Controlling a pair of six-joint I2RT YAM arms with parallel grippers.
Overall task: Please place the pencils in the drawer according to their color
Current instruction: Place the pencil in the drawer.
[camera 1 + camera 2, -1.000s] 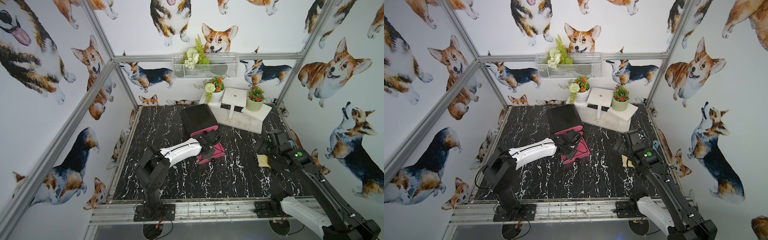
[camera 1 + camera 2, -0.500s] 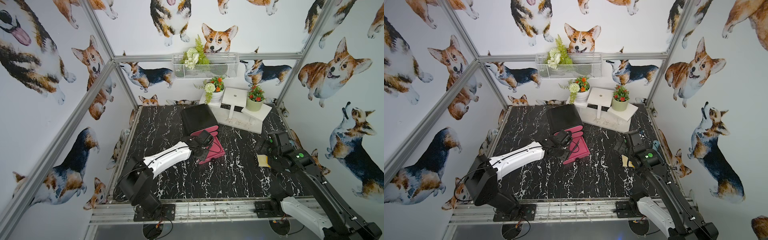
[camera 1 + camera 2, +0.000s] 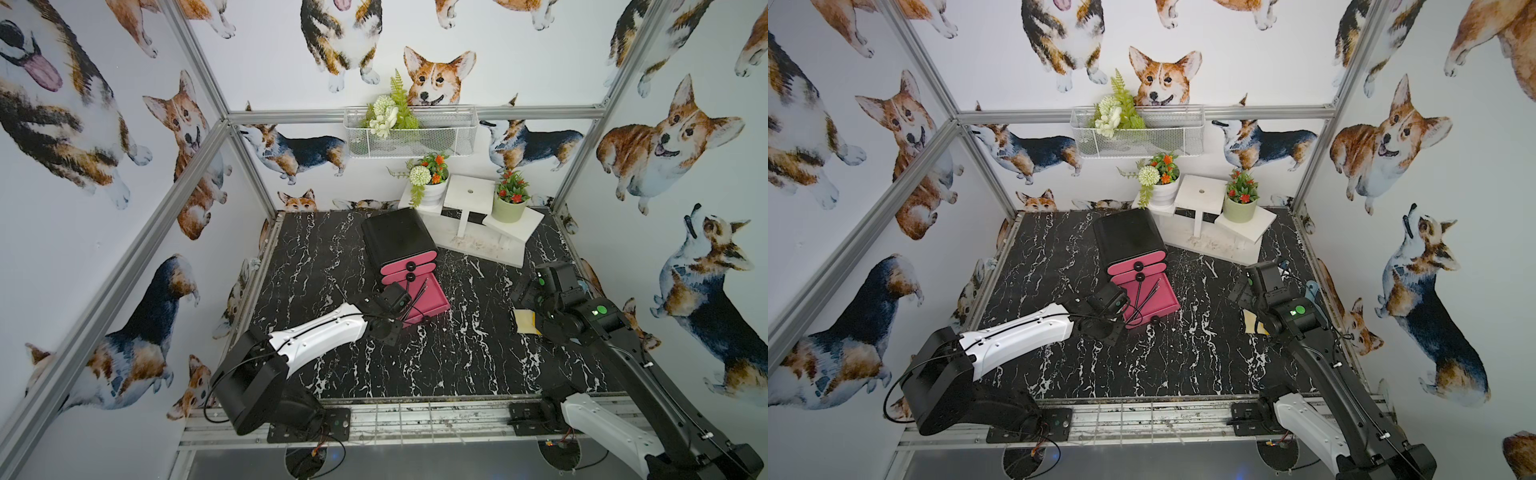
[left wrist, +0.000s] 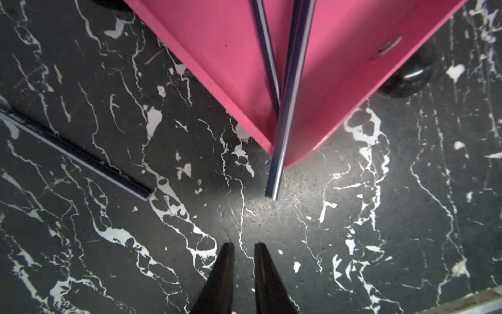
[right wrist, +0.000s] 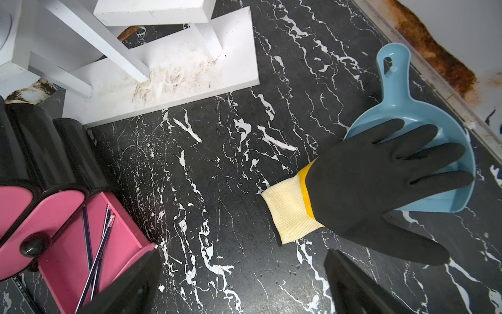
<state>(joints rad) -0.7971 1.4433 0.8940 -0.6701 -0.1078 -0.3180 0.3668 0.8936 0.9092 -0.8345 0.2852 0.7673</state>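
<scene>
left pincer [image 4: 242, 244] is barely parted and empty; right pincer [image 5: 243, 252] gapes wide, empty. dark blue pencils [image 3: 419, 296] lie in the open pink drawer [image 3: 434, 298], near centre of a top view.

Three dark pencils [image 5: 87, 236] are lying in the one open drawer [image 5: 62, 271]. A fourth pencil [image 4: 76, 155] is lying on the bench [image 3: 415, 365]. The cabinet [image 3: 397, 235] is showing three pink drawers [image 3: 405, 267] in all. Also being counted: two potted plants [image 3: 432, 183], one glove [image 5: 366, 195], one blue scoop [image 5: 407, 111].
</scene>
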